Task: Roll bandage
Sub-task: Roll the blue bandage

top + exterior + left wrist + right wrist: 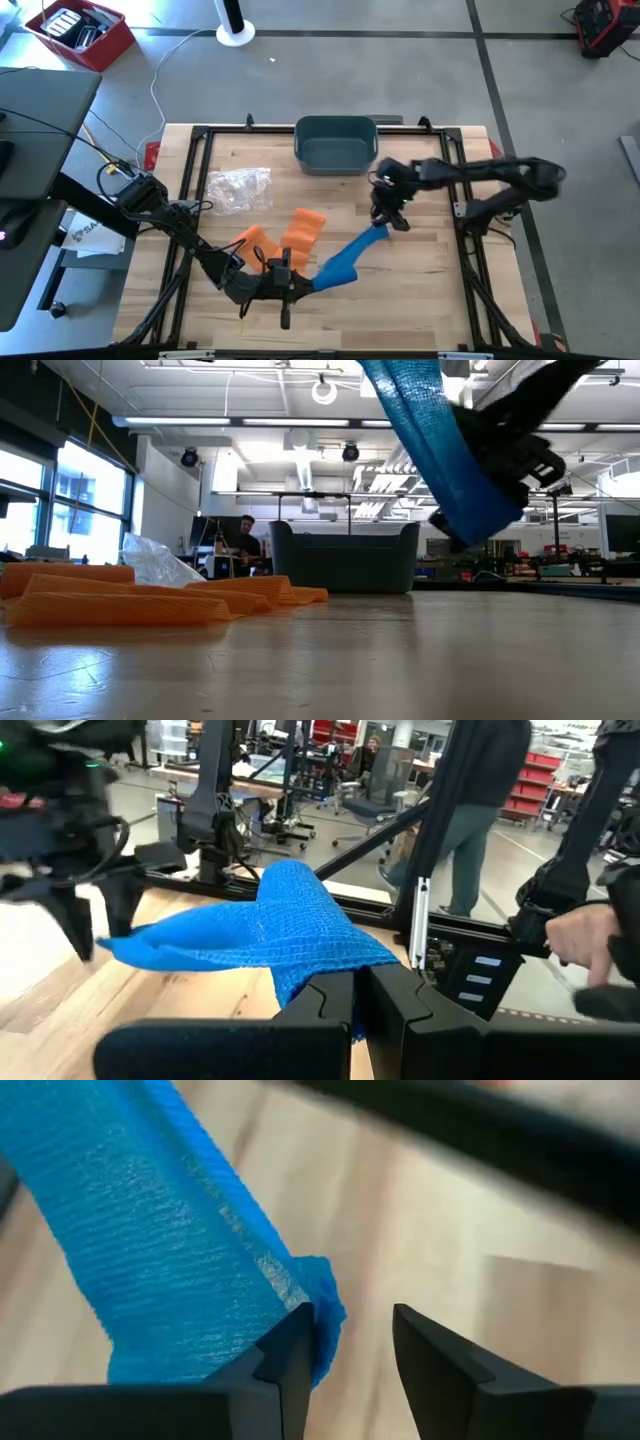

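You are looking past the right hand (350, 1345), with its two dark fingers (285, 1370) apart and a clear gap of wood showing between them. A blue bandage (170, 1250) fills one side of the frame, a wide strip of ribbed, stretchy weave running diagonally. Its end bunches into a small fold that touches the inner face of one finger; the other finger stands clear of the cloth. Behind it you see the pale wooden worktop (420, 1230), out of focus. A dark blurred bar (520, 1135) crosses the far corner; you cannot tell what it is.
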Available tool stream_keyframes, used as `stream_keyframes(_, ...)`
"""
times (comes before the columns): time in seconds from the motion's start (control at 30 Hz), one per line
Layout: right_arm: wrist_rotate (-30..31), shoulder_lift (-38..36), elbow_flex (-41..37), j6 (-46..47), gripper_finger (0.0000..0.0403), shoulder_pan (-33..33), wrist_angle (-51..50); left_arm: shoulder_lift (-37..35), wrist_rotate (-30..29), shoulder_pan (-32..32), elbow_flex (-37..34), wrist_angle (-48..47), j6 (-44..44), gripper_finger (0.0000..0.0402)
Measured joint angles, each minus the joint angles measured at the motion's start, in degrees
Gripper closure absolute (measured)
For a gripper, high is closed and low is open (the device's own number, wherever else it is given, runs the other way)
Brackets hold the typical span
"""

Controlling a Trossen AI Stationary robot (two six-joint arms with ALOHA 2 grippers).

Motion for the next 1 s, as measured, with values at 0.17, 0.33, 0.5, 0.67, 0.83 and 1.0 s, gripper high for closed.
stream_keyframes(0.17,14.5,-14.4,-11.9,12.1,0.0280,5.2,4.3,0.0,-0.2,0.1,0.0,0.2,0.1,0.0400)
stream_keyframes(0.33,31.1,-26.1,-19.2,26.3,0.0280,10.5,2.6,0.0,-0.2,0.3,0.0,-0.1,0.1,0.0400)
stream_keyframes(0.5,33.9,-32.8,-22.8,31.9,0.0280,11.9,5.0,0.0,-0.1,0.2,0.0,-0.2,0.5,0.0400)
stream_keyframes(0.67,29.1,-33.5,-25.5,30.6,0.0279,10.2,15.2,0.0,0.0,0.3,0.0,-0.9,2.8,0.0400)
stream_keyframes(0.83,29.0,-30.9,-24.6,30.6,0.0266,7.0,18.0,0.0,-0.1,0.6,0.0,-1.8,2.4,0.0400)
stream_keyframes(1.0,28.5,-26.3,-21.2,29.1,0.0210,4.0,17.0,0.0,0.0,0.6,0.0,-5.8,1.8,0.0400)
